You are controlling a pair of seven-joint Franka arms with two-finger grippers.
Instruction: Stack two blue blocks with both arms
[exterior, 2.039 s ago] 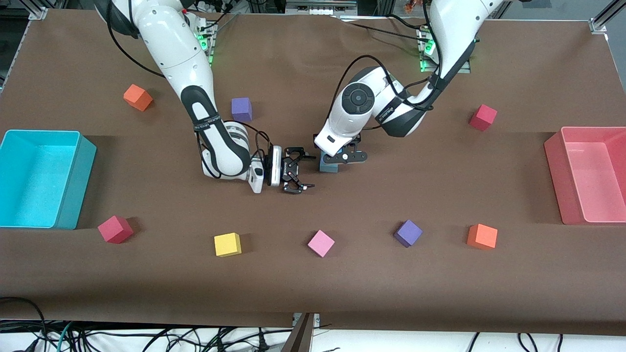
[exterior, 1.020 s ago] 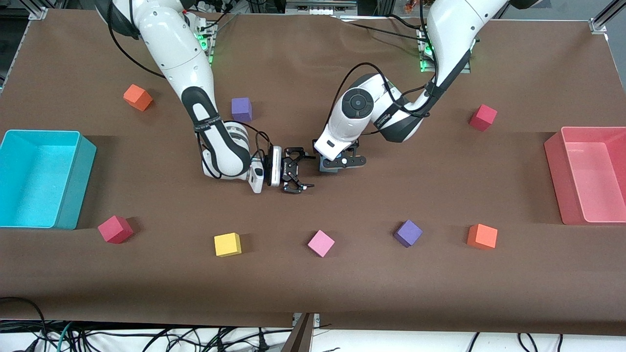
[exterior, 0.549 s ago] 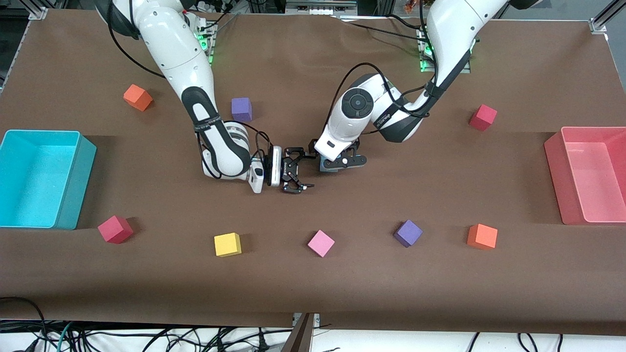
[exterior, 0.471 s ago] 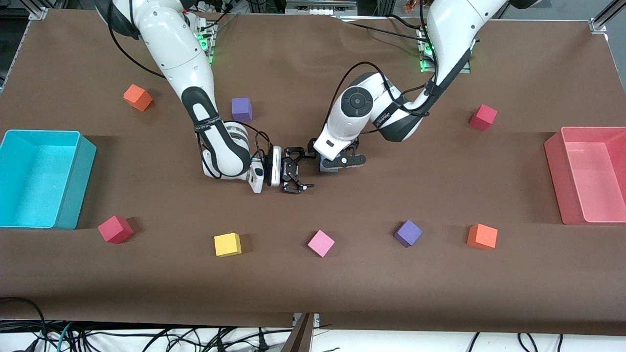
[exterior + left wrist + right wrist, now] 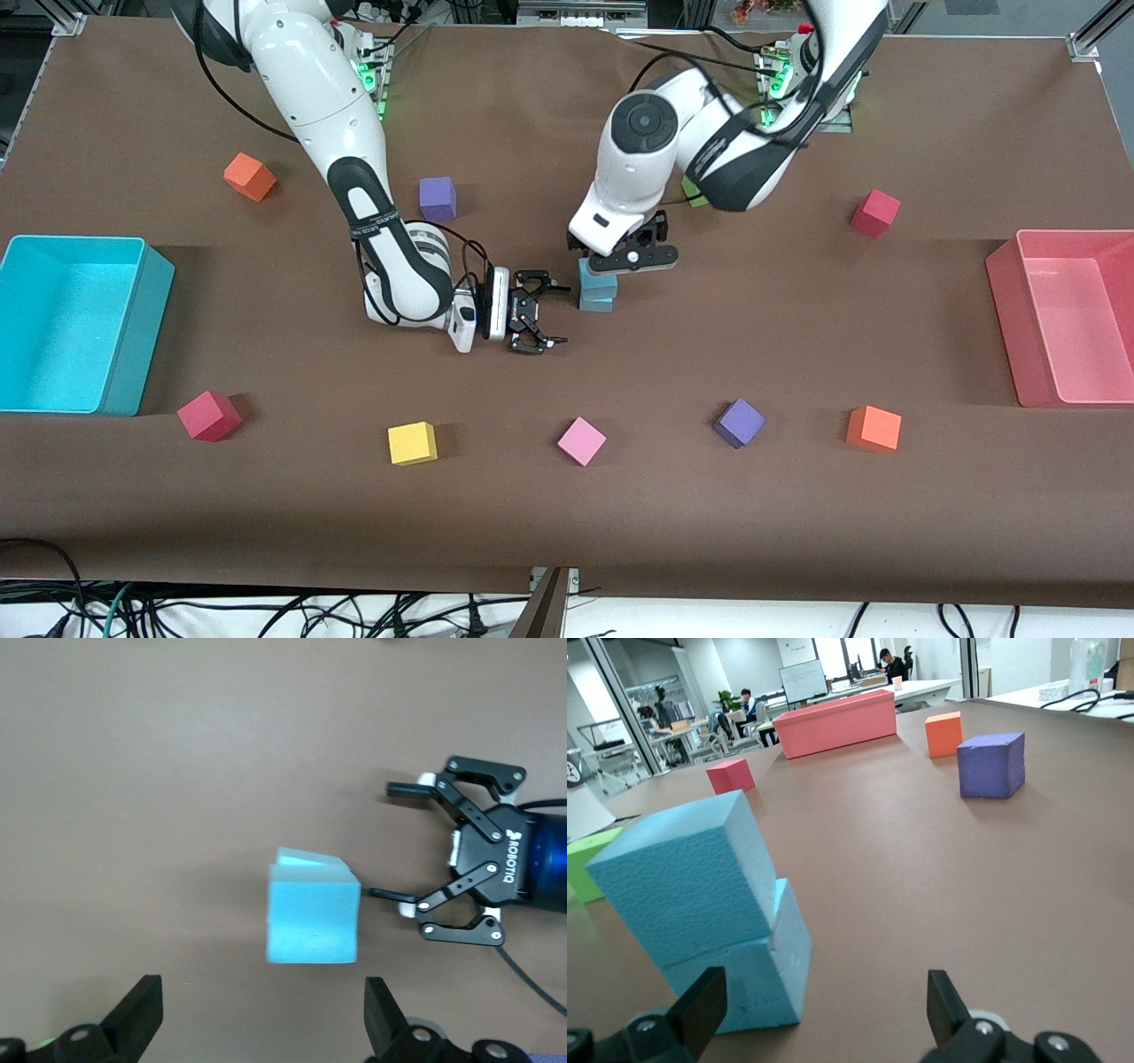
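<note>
Sitting one on the other near the table's middle, the two blue blocks form a stack: the top block (image 5: 598, 281) rests on the bottom block (image 5: 596, 303), twisted a little and overhanging one edge, as the right wrist view shows (image 5: 687, 875). They look like light, soft foam with a grainy, grippy skin, so I judge they dent under a hard squeeze and topple at a light nudge. Any re-grip is best taken across two flat sides of the top block, squeezed gently.

The left gripper (image 5: 629, 258) hangs just above the stack, fingers spread wide and holding nothing; its wrist view looks straight down on the top block (image 5: 314, 923). The right gripper (image 5: 539, 312) lies low at the table just beside the stack, toward the right arm's end, jaws apart and empty.

That right gripper is the closest hazard to the stack. A purple cube (image 5: 739, 422), a pink cube (image 5: 581, 440) and an orange cube (image 5: 873, 428) lie nearer the camera, well apart from it. A green cube (image 5: 694, 193) peeks out under the left arm.
</note>
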